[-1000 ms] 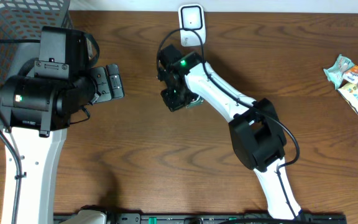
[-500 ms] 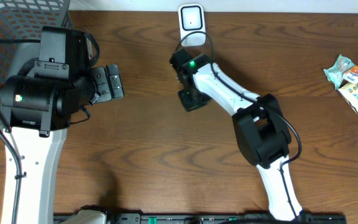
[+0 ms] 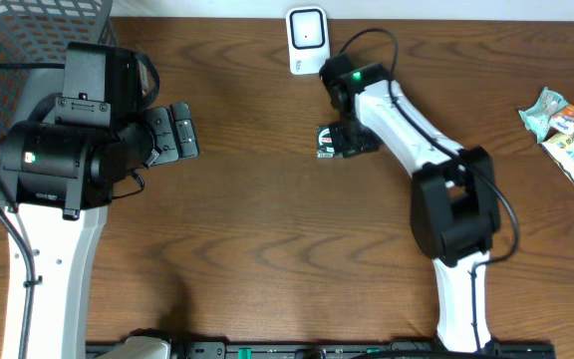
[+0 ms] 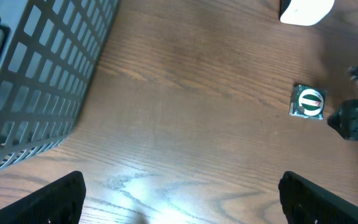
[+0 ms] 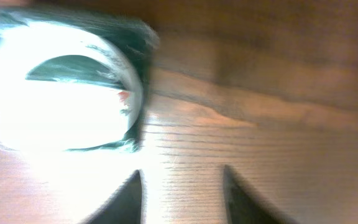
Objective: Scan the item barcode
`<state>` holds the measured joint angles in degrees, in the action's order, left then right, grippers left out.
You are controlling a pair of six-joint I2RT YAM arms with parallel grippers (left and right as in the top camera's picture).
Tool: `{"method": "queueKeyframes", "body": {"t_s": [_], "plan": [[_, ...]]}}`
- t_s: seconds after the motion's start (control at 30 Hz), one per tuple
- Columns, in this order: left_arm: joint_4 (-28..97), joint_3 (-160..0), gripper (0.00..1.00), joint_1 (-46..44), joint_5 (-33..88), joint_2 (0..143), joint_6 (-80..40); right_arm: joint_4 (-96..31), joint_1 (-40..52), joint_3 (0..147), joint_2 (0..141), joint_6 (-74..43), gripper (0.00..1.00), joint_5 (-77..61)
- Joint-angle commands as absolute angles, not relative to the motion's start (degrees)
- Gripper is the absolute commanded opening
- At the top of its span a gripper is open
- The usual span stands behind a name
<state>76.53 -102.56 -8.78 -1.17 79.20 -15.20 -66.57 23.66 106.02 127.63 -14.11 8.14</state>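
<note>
Small green packet with a round white label point(image 3: 329, 142) flat on the brown wooden table point(image 3: 267, 249), a short way in front of the white box-shaped barcode scanner point(image 3: 307, 40), free of any grip. Right gripper point(image 5: 182, 196) low over the wood just beside the packet, on the side away from the scanner's left; jaws slightly spread, only bare wood between them. Left gripper point(image 4: 182, 199) well to the left of the scanner, jaws wide apart, holding nothing. Grey plastic basket point(image 3: 8, 40) further left. Pile of colourful snack packets point(image 3: 571, 125) far to the scanner's right.
</note>
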Motion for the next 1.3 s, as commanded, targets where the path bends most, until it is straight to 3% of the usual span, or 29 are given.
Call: {"method": "queueKeyframes", "body": {"t_s": [0.0,0.03,0.1,0.2,0.37,0.43,0.63,0.67,0.73,0.77,1.27], "plan": [[76.7,-102.2,0.98,-8.6,-0.8,79.1,-15.3,-63.5,24.3,106.7,123.2,-13.6,0.55,2.5],[76.8,-102.2,0.98,-8.6,-0.8,79.1,-15.3,-61.8,24.4,106.7,123.2,-13.7,0.59,1.1],[76.8,-102.2,0.98,-8.6,-0.8,79.1,-15.3,-57.9,24.8,106.7,123.7,-13.7,0.78,-0.2],[76.8,-102.2,0.98,-8.6,-0.8,79.1,-15.3,-55.2,24.8,106.5,124.6,-13.9,0.90,0.0],[76.8,-102.2,0.98,-8.6,-0.8,79.1,-15.3,-52.8,24.8,106.3,127.6,-17.8,0.93,0.1],[76.8,-102.2,0.98,-8.6,-0.8,79.1,-15.3,-52.0,24.8,106.3,128.9,-19.3,0.99,0.5],[76.8,-102.2,0.98,-8.6,-0.8,79.1,-15.3,-54.2,24.8,106.3,130.1,-19.4,0.99,-1.5],[76.8,-102.2,0.98,-8.6,-0.8,79.1,-15.3,-54.2,24.8,106.3,130.2,-19.1,0.96,-1.2],[76.8,-102.2,0.98,-8.6,-0.8,79.1,-15.3,-54.3,24.8,106.1,130.3,-19.3,0.80,0.0],[76.8,-102.2,0.98,-8.6,-0.8,79.1,-15.3,-54.4,24.8,106.1,130.4,-19.7,0.79,0.2],[76.8,-102.2,0.98,-8.6,-0.8,79.1,-15.3,-54.4,24.8,104.7,130.5,-24.2,0.81,3.6]]}}
